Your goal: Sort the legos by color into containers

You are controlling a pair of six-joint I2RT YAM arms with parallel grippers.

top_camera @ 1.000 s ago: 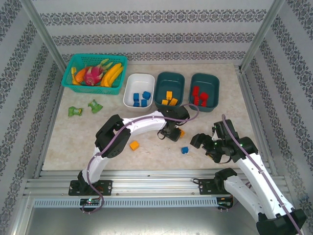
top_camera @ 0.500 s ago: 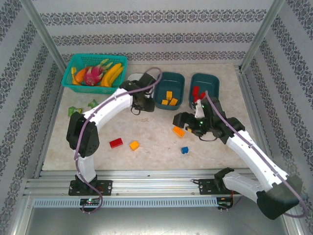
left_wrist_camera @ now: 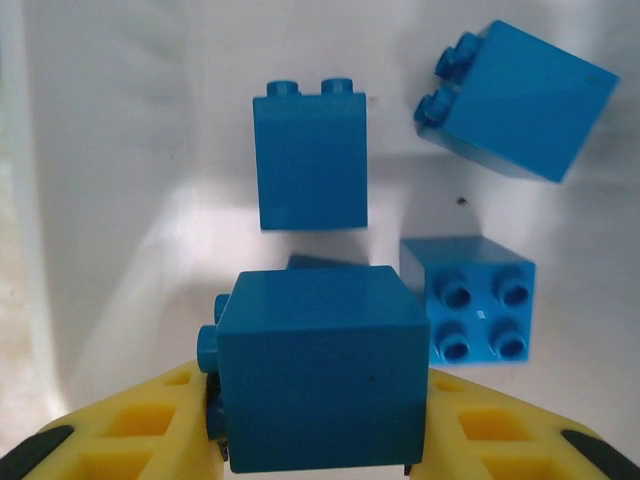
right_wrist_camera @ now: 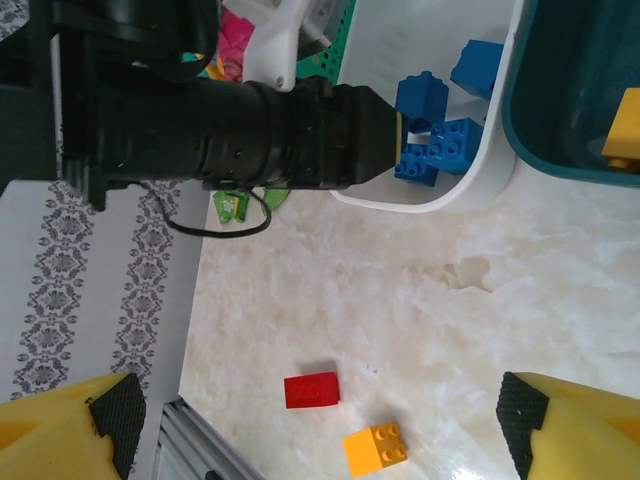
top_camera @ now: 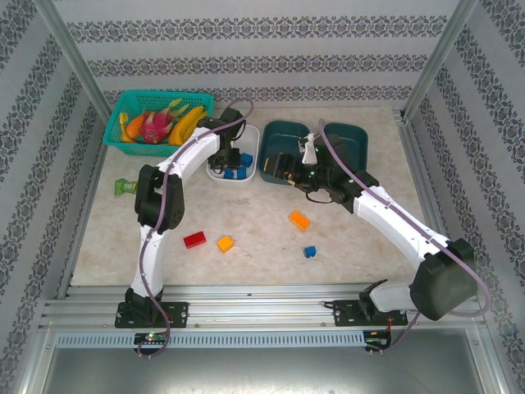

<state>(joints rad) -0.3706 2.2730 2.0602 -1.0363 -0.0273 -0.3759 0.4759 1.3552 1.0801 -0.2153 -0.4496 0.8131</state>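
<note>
My left gripper (left_wrist_camera: pixel 320 410) is shut on a blue lego (left_wrist_camera: pixel 320 360), with yellow fingers (left_wrist_camera: pixel 150 430) pressing both its sides. It hangs over the white container (left_wrist_camera: pixel 110 200), where four blue legos (left_wrist_camera: pixel 310 160) lie. From above, the left gripper (top_camera: pixel 232 158) sits over that white container (top_camera: pixel 234 180). My right gripper (top_camera: pixel 283 164) stands open over the near rim of the middle teal container (top_camera: pixel 285 133). Its wrist view shows wide-apart fingers (right_wrist_camera: pixel 70 430) holding nothing. Loose on the table lie a red lego (top_camera: pixel 194 240), two orange legos (top_camera: pixel 225 244) (top_camera: pixel 299 220) and a blue lego (top_camera: pixel 310 252).
The right teal container (top_camera: pixel 349 139) is partly behind my right arm. A turquoise basket (top_camera: pixel 123 111) of toy fruit stands at the back left. A green wrapper (top_camera: pixel 125 187) lies near the left edge. Metal posts frame the table.
My left arm swung from the table's middle back to the white container, carrying the blue lego. My right gripper rose from the front right to the middle teal container, staying open.
</note>
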